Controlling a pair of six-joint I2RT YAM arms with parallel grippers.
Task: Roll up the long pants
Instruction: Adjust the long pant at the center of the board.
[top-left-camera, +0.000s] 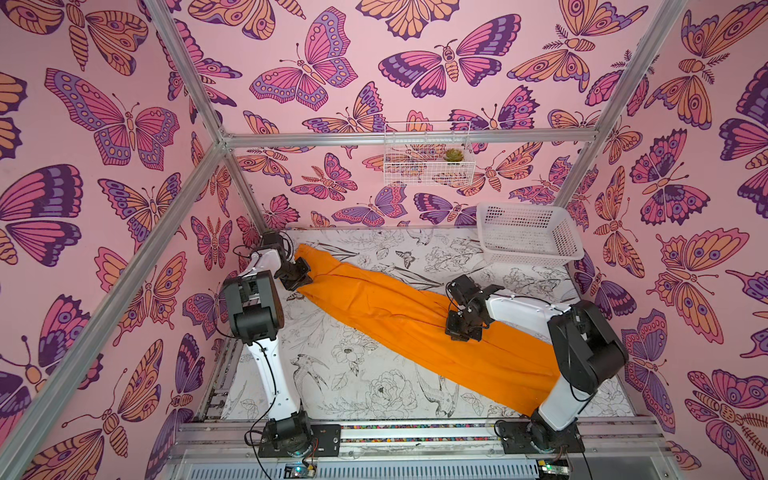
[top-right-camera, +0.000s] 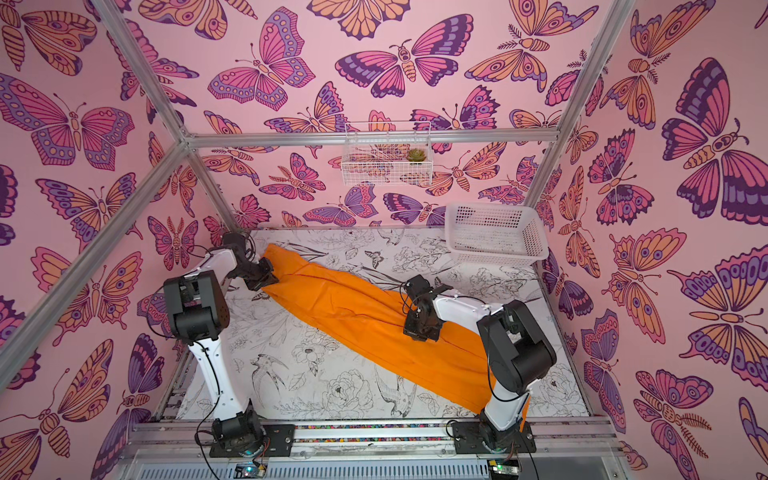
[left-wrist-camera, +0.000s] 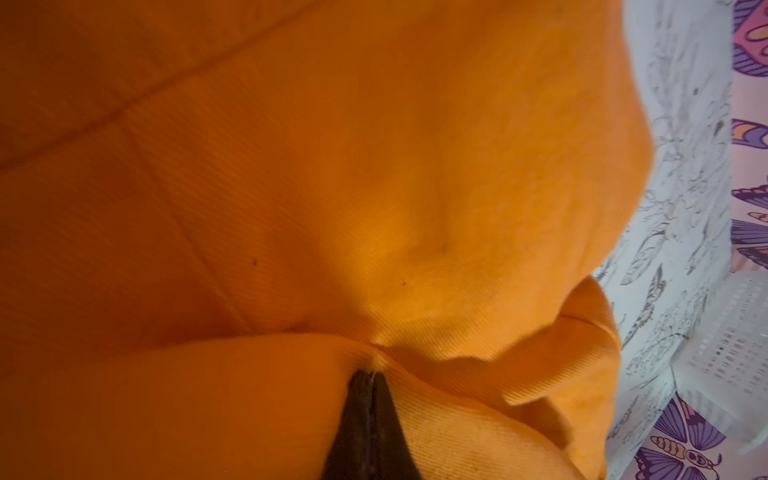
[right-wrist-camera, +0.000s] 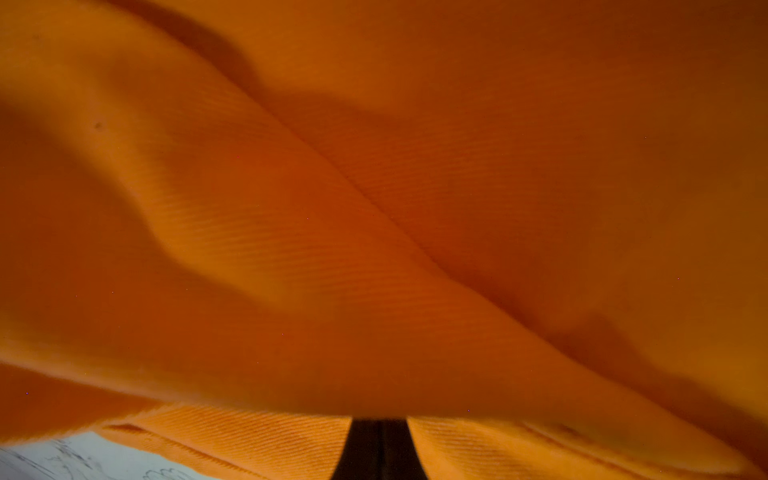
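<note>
Seeing long pants (top-left-camera: 399, 316) stretched flat on table (top-left-camera: 353, 374), upper left to lower right in both top views, left gripper (left-wrist-camera: 371, 374) pinched shut on upper-left end, right gripper (right-wrist-camera: 379, 419) pinched shut on mid-length cloth, probably to start rolling.

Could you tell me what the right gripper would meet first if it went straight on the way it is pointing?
The long pants: the right gripper is shut with its tips in the orange cloth, which fills the line ahead. The table probably lies beneath, though depth is unclear.
</note>
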